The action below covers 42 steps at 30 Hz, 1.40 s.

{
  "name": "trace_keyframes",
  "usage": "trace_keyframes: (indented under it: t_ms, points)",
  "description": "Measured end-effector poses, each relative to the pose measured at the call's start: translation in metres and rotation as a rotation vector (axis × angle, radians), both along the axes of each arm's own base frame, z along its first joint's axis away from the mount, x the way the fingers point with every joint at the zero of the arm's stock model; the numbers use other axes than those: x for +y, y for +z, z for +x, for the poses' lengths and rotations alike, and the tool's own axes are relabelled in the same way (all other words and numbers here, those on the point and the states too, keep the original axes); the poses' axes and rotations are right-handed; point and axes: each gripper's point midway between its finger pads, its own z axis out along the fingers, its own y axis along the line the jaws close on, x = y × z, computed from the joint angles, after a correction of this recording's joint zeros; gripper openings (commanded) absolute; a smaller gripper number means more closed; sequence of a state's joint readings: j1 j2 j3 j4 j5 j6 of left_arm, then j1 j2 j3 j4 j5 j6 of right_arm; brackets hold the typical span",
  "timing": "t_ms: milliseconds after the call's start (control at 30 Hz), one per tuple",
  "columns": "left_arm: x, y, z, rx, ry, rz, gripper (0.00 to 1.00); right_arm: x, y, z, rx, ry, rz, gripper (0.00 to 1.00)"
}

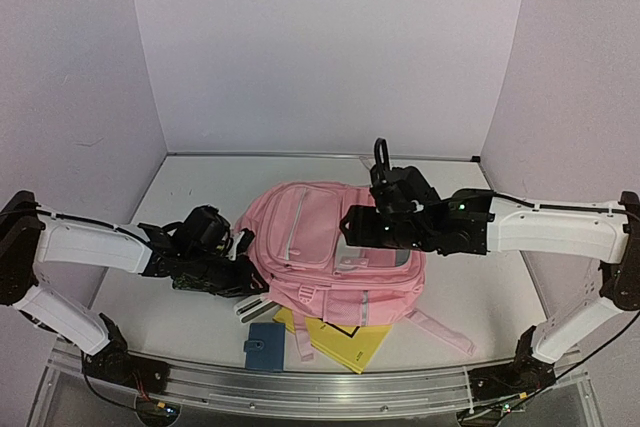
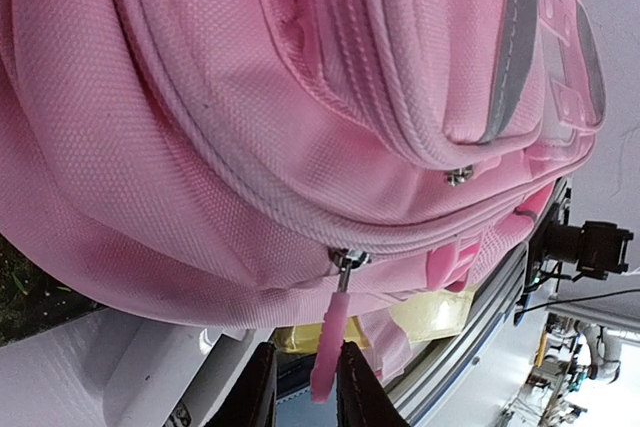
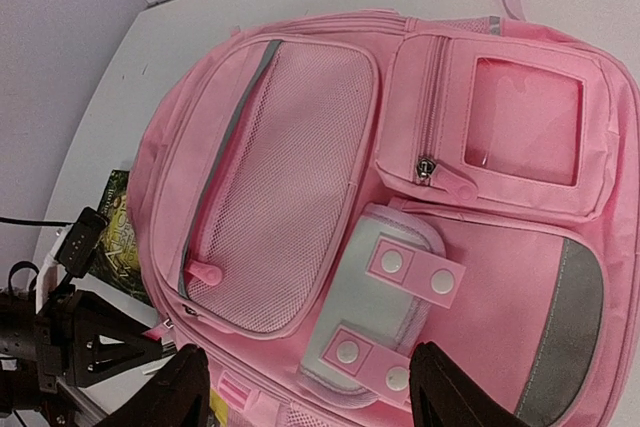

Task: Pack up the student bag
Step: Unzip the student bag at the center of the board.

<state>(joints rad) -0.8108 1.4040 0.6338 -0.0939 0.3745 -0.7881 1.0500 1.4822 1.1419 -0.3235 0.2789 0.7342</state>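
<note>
Student bag (image 1: pixel 310 237) lay flat on the counter (image 1: pixel 200 187), front pockets facing up, about mid-counter between the two arms. Straps trailed toward the near edge.

Left tool (image 2: pixel 305 372) sat at the bag's left side, low by the side seam. Its fingers (image 2: pixel 255 392) stood close together with the pink zipper pull (image 2: pixel 330 342) hanging between them. The pull appeared to lie against one finger, with a slit of space at the other. Could not tell whether it was actually pinched.

Right tool (image 3: pixel 320 397) hung above the bag's front, jaws spread wide, nothing between them. Below it were the mesh pocket (image 3: pixel 270 177), the clear-window pocket (image 3: pixel 520 122) and a pale flap with snap tabs (image 3: pixel 375 307).

A yellow booklet (image 1: pixel 345 342) poked out from under the bag's near edge. A small blue case (image 1: pixel 264 347) lay just beside it. A green-covered book (image 3: pixel 120 237) showed at the bag's side in the right wrist view.
</note>
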Motion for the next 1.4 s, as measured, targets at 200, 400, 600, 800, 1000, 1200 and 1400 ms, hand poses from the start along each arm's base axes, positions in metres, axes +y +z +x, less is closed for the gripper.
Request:
trace_keyframes:
  t_ms: [200, 400, 600, 800, 1000, 1200, 1400]
  points:
    - [-0.002, 0.006, 0.003, -0.017, -0.001, -0.008, 0.0, 0.009, 0.0, -0.008, -0.029, 0.08, -0.024, 0.69]
    - [0.005, 0.035, 0.01, -0.099, 0.019, 0.012, 0.0, 0.049, 0.004, -0.046, -0.127, 0.313, -0.107, 0.47]
    - [0.008, 0.073, 0.017, -0.22, -0.003, 0.002, 0.0, 0.099, -0.016, -0.063, -0.18, 0.49, -0.174, 0.47]
    - [0.012, 0.086, 0.016, -0.276, -0.04, 0.017, 0.0, 0.119, -0.045, -0.055, -0.198, 0.528, -0.243, 0.42]
    - [0.016, 0.09, 0.013, -0.303, -0.059, 0.027, 0.0, 0.136, -0.048, -0.044, -0.234, 0.51, -0.254, 0.37]
    - [0.017, 0.09, 0.012, -0.318, -0.078, 0.034, 0.0, 0.14, -0.06, -0.032, -0.25, 0.464, -0.295, 0.27]
    - [0.018, 0.09, 0.013, -0.333, -0.088, 0.04, 0.0, 0.141, -0.063, -0.023, -0.282, 0.405, -0.326, 0.15]
